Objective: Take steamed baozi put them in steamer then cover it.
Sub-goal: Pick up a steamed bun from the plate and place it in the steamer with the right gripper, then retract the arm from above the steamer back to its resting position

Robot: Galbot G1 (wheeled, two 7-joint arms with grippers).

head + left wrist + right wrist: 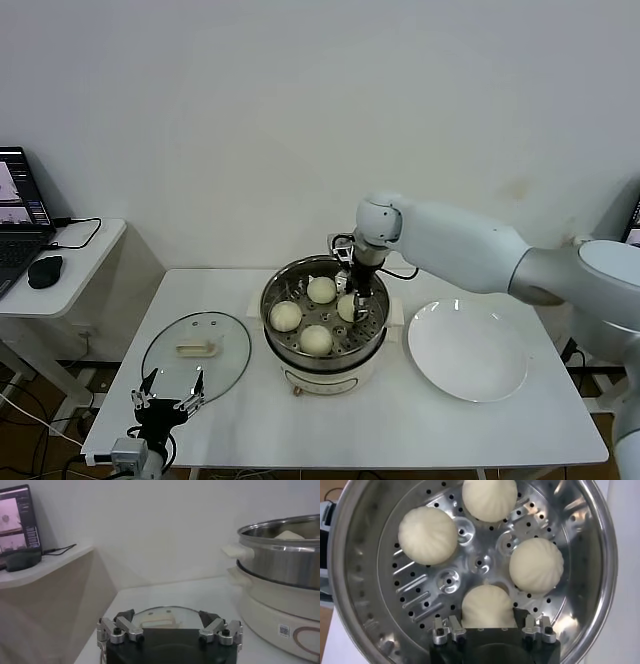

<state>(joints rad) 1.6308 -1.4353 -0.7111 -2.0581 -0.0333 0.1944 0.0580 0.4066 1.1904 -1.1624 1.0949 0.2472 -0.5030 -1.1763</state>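
Releasing the fourth bun is the step in hand, by my read; only covering is left after it.

Landmark: steamer (322, 325), mid-surface.

- Far left of the steamer: side desk with laptop (20, 215) and mouse (45, 270). Not task items.
- Left of the steamer: cover (196, 350) lies flat on the white surface (400, 425). Clear glass disc, metal rim, cream block handle on top.
- Left hand (168, 397) sits at the near edge of the cover, fingers spread wide, holding nothing. Idle.
- In the steamer: all four steamed baozi (286, 316) sit on the perforated tray, spaced round its centre, none touching. Smooth, pleated domes, matte off-white, look soft. Pot wall is shiny stainless, base cream plastic with side handles.
- Right hand (490, 630) is inside the pot at its right side, fingers either side of the last bun and parting. Can't tell if the pads are off the dough yet.
- Right of the steamer: flat white plate (468, 352), glossy.

To do it well: spread fully before lifting, go straight up so soft dough isn't dragged or dented, clear the rim. Then the left hand takes the cover by its handle and sets it down centred, rim on rim.
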